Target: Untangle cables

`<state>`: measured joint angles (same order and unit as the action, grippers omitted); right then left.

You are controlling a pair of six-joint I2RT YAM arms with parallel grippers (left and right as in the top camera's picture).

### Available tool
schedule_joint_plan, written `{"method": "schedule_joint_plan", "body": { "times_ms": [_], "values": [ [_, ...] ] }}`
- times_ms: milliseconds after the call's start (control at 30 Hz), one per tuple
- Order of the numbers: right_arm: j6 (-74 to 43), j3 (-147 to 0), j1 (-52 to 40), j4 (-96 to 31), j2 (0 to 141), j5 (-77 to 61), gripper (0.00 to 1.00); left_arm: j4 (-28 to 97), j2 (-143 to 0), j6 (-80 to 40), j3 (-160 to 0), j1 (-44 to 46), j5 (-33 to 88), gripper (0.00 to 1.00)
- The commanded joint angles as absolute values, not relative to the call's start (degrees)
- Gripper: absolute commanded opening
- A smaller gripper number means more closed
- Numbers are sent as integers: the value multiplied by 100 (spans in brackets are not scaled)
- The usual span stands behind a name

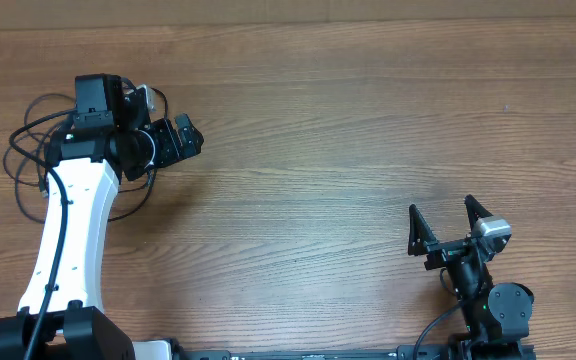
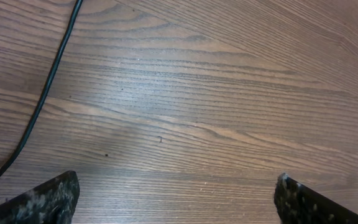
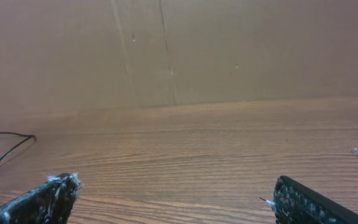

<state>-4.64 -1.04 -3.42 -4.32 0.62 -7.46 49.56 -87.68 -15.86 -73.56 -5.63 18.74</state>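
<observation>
A wood-grain counter (image 1: 368,120) fills the scene, and the right wrist view shows a plain brown board (image 3: 229,50) behind it. Nearest the front edge, the right hand (image 1: 446,218) is released, its fingers spread wide over bare wood and grasping nothing. Farther back on the left, the left hand (image 1: 183,135) is also released and empty. The thin black cables (image 1: 15,138) lie in loose loops on the counter around the left arm (image 1: 68,230). In the left wrist view, one strand runs past the fingers without touching them.

Thin black cables (image 1: 26,140) lie in loose, tangled loops at far left (partly hidden).
</observation>
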Motion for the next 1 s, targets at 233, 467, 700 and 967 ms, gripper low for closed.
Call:
{"method": "schedule_joint_plan", "body": {
  "times_ms": [233, 467, 700, 967],
  "values": [
    [-460, -45, -368, -412, 16, -755, 100, 4945, -8785, -1457, -7424, -561, 1951, 99],
    [-460, -45, -368, -412, 16, -755, 100, 4945, -8785, -1457, -7424, -561, 1951, 100],
    [-460, -45, -368, -410, 16, -755, 100, 4945, -8785, -1457, -7424, -558, 1927, 100],
    [-460, -45, -368, -410, 16, -755, 100, 4947, -8484, -1457, -7424, -558, 1907, 99]
  ]
}}
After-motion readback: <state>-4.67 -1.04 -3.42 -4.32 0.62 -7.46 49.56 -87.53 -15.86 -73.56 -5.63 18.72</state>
